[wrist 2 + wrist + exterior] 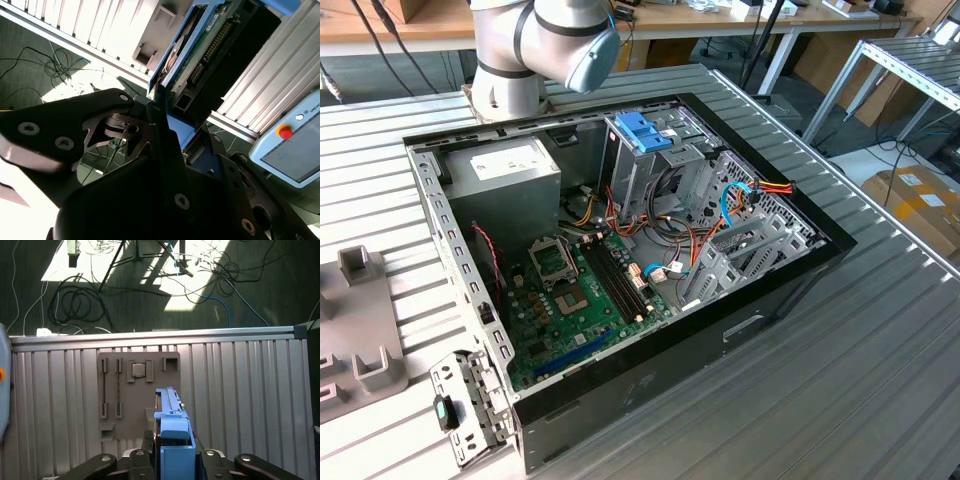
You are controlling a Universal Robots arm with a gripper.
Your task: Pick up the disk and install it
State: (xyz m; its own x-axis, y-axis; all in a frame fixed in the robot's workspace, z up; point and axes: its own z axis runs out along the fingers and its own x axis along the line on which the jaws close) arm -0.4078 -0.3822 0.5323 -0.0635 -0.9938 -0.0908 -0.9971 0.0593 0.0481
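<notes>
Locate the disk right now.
In the first wrist view the disk is clamped edge-on in the pincer, with the grey fixture plate on the slatted table beyond it.

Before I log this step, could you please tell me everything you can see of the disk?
The disk is a flat dark drive in a bright blue plastic carrier. In the second wrist view one face shows a green circuit board with a row of connector pins. It is held edge-on, clamped in the gripper, off the ribbed metal table, with a grey tray beyond it.
</notes>
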